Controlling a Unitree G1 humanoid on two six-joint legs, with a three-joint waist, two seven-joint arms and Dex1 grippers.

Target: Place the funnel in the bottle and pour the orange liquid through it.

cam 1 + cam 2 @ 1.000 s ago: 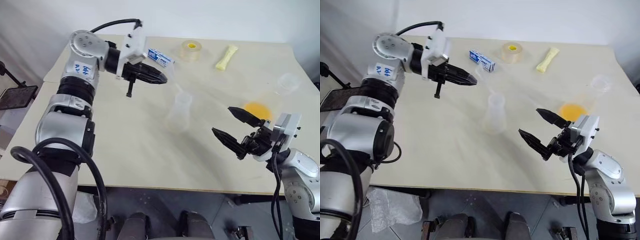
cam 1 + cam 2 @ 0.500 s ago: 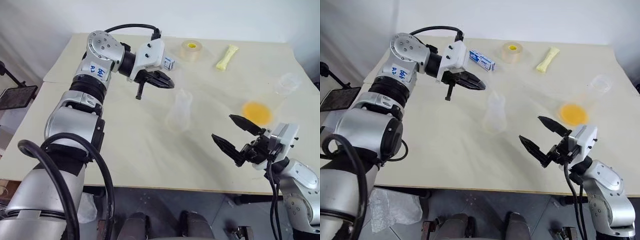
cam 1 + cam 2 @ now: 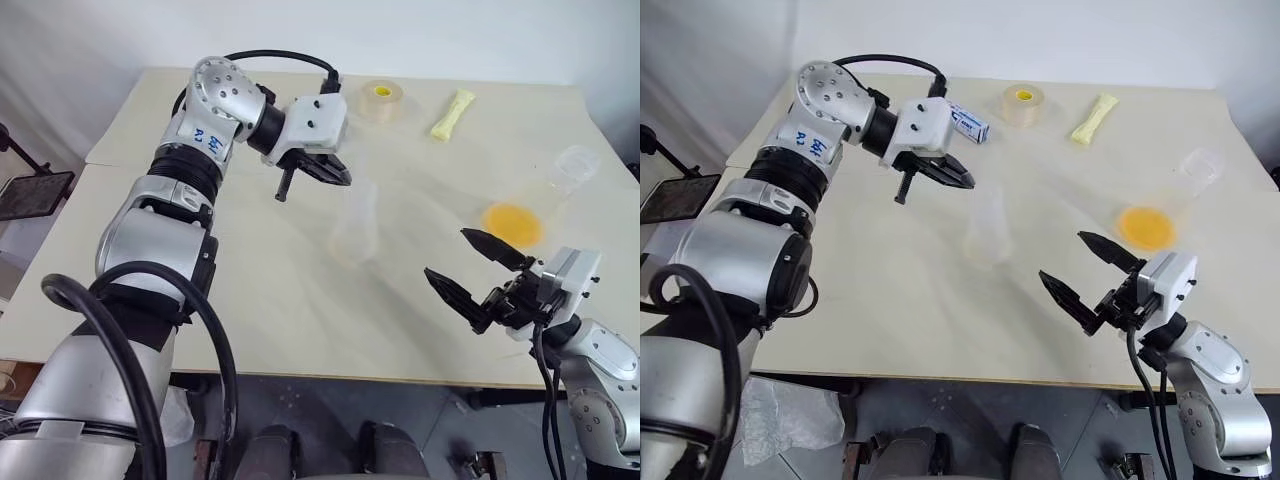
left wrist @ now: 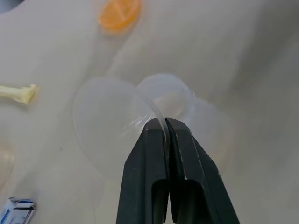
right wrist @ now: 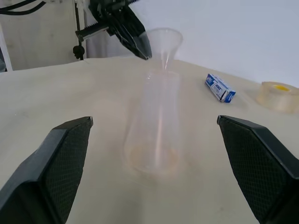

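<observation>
Pale table (image 3: 250, 300) — white wall (image 3: 400, 30) behind; dark floor below.

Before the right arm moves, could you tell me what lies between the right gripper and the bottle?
Nothing: bare table lies between the open right gripper and the bottle, seen in the right wrist view.

Bare table (image 3: 250, 290) is seen between the spread right gripper (image 3: 470, 272) fingers and the bottle (image 5: 156, 126); the bottle's mouth is blocked by the funnel (image 5: 164, 44).
</observation>
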